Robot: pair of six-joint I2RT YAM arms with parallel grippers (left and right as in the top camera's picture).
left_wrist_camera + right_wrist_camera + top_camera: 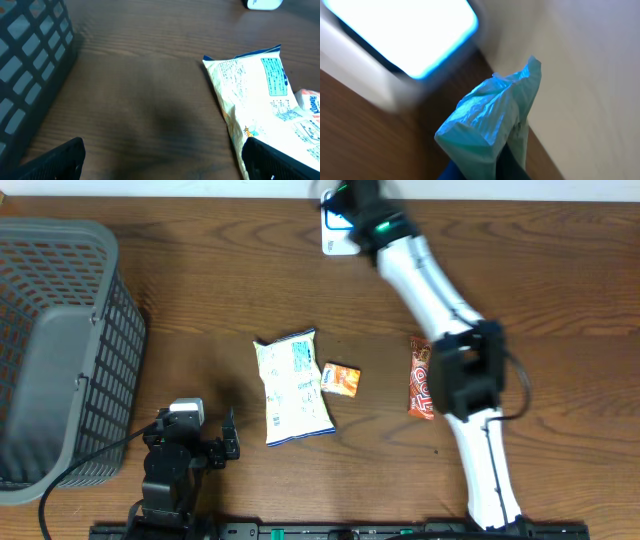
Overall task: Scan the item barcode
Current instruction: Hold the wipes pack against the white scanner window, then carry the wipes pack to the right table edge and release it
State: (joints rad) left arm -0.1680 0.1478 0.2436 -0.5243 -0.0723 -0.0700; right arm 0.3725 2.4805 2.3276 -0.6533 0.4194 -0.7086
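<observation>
My right gripper (pixel 347 197) is stretched to the table's far edge, shut on a crumpled teal packet (pixel 490 120). The packet hangs just beside the white scanner (pixel 336 232), whose window (pixel 400 30) glows white with a blue rim in the right wrist view. The packet hides most of the fingers, and no barcode shows. My left gripper (pixel 228 438) hovers above the table at the front left, open (pixel 160 160), with only bare table between its fingers (pixel 55 160).
A white and yellow snack bag (pixel 293 385) (pixel 260 95) lies mid-table, its edge by my left gripper's right finger. A small orange packet (pixel 341 379) and a red bar (pixel 422 377) lie to its right. A grey basket (pixel 60 350) stands at the left.
</observation>
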